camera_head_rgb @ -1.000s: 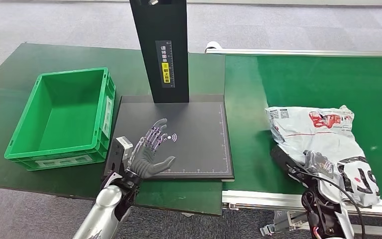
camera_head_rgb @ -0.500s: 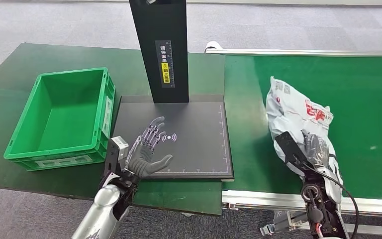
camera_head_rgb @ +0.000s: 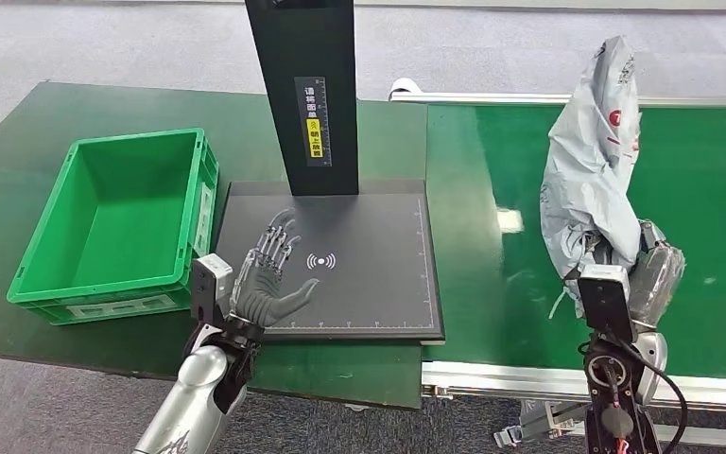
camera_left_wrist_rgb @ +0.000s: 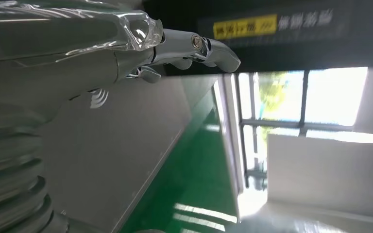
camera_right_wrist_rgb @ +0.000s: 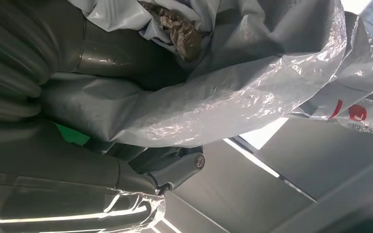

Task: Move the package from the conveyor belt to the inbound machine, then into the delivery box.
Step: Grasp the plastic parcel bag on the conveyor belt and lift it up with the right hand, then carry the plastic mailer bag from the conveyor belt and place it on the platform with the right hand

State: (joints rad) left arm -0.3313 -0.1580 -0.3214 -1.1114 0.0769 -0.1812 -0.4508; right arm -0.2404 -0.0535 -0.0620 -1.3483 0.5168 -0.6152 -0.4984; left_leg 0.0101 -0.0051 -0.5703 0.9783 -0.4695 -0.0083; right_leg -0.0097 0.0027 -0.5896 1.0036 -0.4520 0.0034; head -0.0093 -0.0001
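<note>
Grey plastic package (camera_head_rgb: 594, 180) is dangling above the conveyor belt (camera_head_rgb: 709, 180), gripped by my right hand (camera_head_rgb: 645, 274); I'm lifting it up from the belt, left hand (camera_head_rgb: 267, 279) spread, holding nothing.

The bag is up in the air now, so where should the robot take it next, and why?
Probably left, over to the black pad. The right hand holds the bag above the belt, the pad lies bare, and the left hand waits open beside it.
</note>
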